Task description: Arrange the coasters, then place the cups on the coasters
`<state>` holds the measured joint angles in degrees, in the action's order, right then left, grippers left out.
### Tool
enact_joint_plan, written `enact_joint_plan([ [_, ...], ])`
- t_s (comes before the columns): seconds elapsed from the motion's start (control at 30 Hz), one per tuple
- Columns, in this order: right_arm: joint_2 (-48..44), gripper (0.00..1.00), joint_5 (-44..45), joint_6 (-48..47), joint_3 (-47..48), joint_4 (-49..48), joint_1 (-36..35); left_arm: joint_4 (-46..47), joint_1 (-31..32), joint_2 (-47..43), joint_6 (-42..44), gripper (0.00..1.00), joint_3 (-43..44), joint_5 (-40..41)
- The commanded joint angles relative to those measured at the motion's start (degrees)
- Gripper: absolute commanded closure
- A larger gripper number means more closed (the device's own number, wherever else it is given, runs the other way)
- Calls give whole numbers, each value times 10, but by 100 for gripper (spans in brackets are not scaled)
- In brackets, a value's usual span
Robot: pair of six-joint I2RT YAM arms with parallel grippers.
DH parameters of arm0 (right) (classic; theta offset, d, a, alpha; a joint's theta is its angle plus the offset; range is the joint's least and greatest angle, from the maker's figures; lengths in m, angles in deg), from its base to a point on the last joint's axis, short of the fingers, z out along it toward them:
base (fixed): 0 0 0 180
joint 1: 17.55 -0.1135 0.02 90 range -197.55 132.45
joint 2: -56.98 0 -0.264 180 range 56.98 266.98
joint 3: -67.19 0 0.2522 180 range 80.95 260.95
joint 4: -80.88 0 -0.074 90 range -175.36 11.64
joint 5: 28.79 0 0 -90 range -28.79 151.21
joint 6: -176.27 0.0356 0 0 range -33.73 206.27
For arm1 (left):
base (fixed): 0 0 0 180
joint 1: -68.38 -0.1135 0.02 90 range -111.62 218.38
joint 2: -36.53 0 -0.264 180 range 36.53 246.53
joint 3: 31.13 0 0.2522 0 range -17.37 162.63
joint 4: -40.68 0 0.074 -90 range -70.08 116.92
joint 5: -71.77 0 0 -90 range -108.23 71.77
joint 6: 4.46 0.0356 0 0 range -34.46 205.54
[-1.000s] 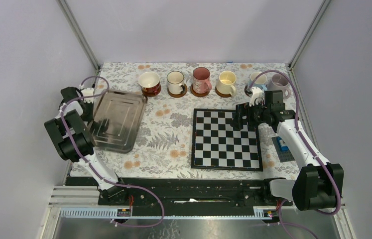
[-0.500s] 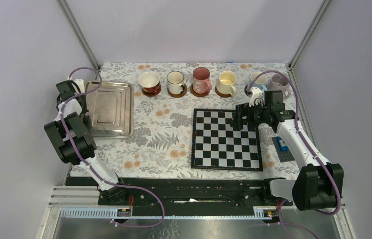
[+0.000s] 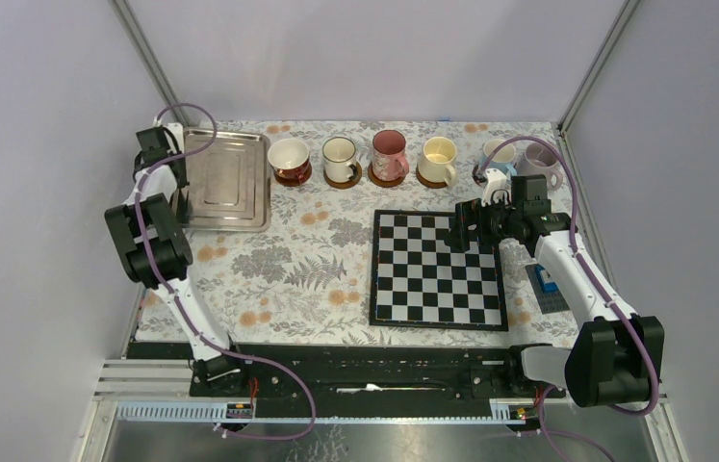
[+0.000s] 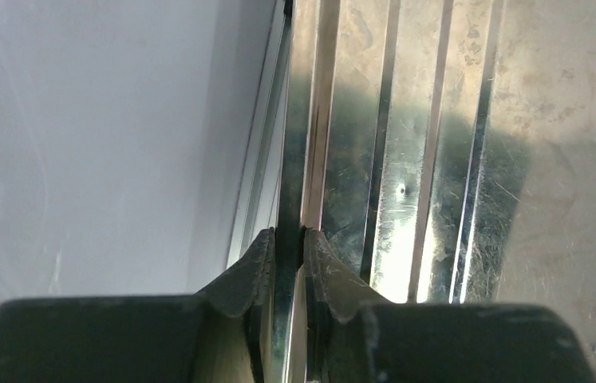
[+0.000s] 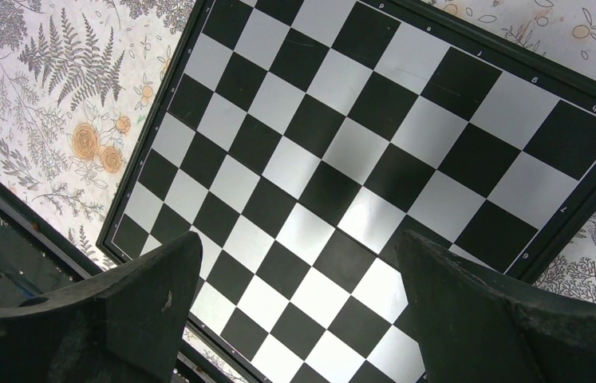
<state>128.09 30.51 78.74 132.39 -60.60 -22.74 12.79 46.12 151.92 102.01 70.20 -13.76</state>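
My left gripper point(image 4: 288, 239) is clamped on the rim of the metal tray point(image 4: 470, 159), which lies at the table's far left corner. My right gripper point(image 5: 298, 251) hangs with its jaws wide apart over the chessboard point(image 5: 342, 159). The marks on its border are letters and numbers. Six cups point(image 3: 389, 154) stand in a row along the far edge, on brown coasters point(image 3: 355, 179) wherever I can see beneath them.

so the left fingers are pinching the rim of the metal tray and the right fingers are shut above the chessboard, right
Not quite. The right fingers are wide open, not shut; the right wrist view shows the chessboard in the gap between them. The rest holds: the left fingers are pinching the rim of the metal tray.
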Motion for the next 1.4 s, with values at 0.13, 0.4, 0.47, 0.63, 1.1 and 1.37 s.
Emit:
enact_joint_plan([
  [0.13, 2, 2, -4, -5, -2, -9, 2, 28, -1, 60, 75, 100, 90, -26],
  [0.4, 9, 2, -4, -2, -2, -10, 2, 20, 0, 91, 75, 100, 117, -35],
  [0.47, 11, 2, -3, -1, -1, -10, 2, 13, 3, 101, 77, 100, 125, -35],
  [0.63, 8, 2, 1, 0, -2, -9, 2, -1, 5, 116, 69, 80, 140, -24],
  [1.1, -3, 2, -9, -12, 49, 15, 2, -65, 45, -15, 53, 1, 117, -49],
  [1.37, 15, 2, 28, -28, 174, 61, 2, -224, 159, -161, 32, 1, 89, -85],
])
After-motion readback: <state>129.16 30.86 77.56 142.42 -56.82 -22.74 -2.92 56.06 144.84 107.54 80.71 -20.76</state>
